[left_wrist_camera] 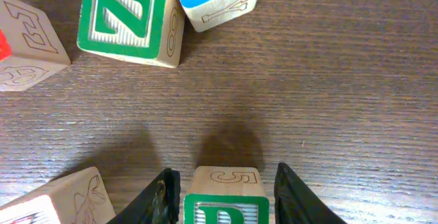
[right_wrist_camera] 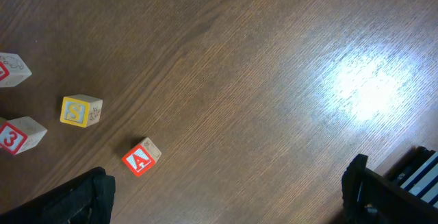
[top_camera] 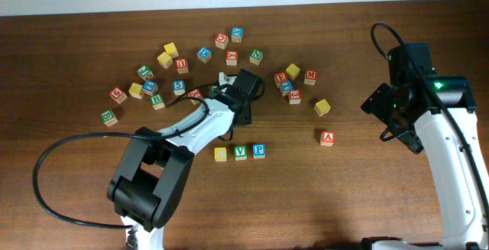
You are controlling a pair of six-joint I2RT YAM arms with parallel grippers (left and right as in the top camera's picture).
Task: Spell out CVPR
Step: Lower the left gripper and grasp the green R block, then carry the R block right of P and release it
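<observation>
Three letters were already down in the overhead view: a yellow-faced wooden cube (top_camera: 221,154), a green V wooden cube (top_camera: 241,152) and a blue P wooden cube (top_camera: 259,150), side by side in a row on the dark wooden table (top_camera: 367,196). Only the R was missing. The left gripper (top_camera: 221,82) reached into the scattered pile above the row, its wrist hiding whatever it was on. The right gripper (top_camera: 393,120) hung well apart at the far right.

Down at the left wrist came what the overhead hid: a green-faced wooden cube (left_wrist_camera: 226,195) sat on the table between the two black fingers (left_wrist_camera: 161,198). Just the top of its letter showed, likely the R. Whether the claw had clamped on it I couldn't tell. So the step was fetching the last letter; next it wanted a firm pinch, a lift, and a place just right of the P.

Over on the right wrist, its claw stood wide apart with nothing in it, above bare table, a red A wooden cube (right_wrist_camera: 140,158) lying nearby
</observation>
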